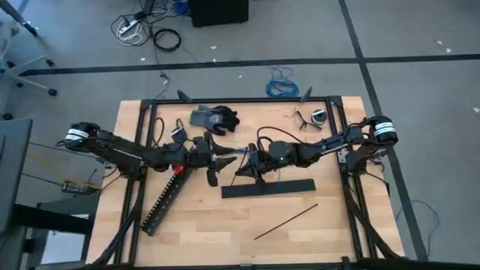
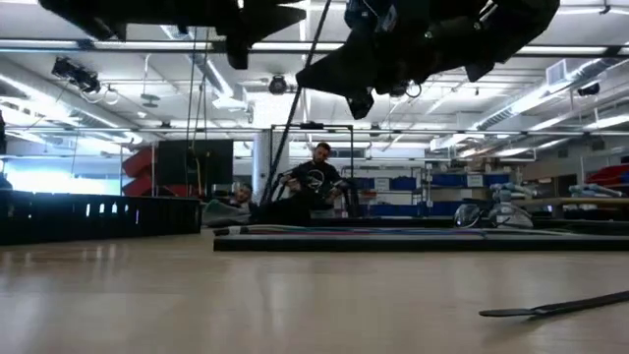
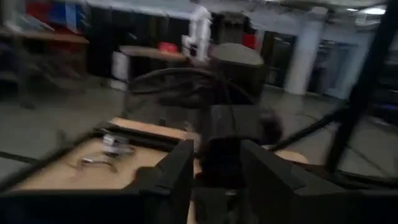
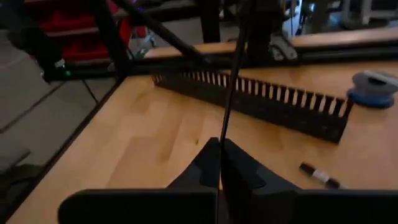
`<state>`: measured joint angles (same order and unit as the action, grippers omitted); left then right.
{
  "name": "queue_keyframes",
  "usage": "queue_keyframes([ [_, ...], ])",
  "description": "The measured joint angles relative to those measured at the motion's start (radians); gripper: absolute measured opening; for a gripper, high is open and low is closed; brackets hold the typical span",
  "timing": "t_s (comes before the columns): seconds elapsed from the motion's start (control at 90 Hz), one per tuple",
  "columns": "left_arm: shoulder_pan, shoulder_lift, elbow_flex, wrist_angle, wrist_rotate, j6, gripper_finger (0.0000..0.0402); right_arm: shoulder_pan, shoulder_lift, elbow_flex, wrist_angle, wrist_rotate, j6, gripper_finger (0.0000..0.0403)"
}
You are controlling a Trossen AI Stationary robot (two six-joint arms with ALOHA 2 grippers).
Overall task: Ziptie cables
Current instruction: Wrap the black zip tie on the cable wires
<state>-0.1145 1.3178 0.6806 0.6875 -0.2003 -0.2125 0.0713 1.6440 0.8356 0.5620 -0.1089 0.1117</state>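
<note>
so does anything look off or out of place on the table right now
Nothing is spilled or broken. One ziptie lies alone near the table's front, apart from the work. The right gripper is shut on another ziptie, held in the air facing the left gripper. The slotted duct lies diagonally.

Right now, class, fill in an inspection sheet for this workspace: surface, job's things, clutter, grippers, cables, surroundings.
Surface: wooden table inside a black frame.
Job's things: loose ziptie lying on the table; held ziptie in the right gripper; wire bundle cannot be made out.
Clutter: slotted duct, flat black bar, black gloves, blue spool.
Grippers: left gripper open above mid-table; right gripper shut on the held ziptie, close opposite it.
Cables: blue cable and black cord on the floor beyond the table.
Surroundings: seated person behind the table.
</note>
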Motion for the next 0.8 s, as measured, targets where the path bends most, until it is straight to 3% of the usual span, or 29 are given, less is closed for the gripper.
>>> queue_keyframes([
  [0.156, 0.032, 0.0, 0.093, -0.193, 0.016, -0.027, 0.0127, 0.021, 0.0, 0.0, 0.004, 0.014, 0.0, 0.0],
  [0.8, 0.041, 0.0, 0.153, -0.268, 0.114, -0.034, 0.0127, 0.037, 0.0, 0.0, 0.002, 0.037, -0.026, 0.0],
])
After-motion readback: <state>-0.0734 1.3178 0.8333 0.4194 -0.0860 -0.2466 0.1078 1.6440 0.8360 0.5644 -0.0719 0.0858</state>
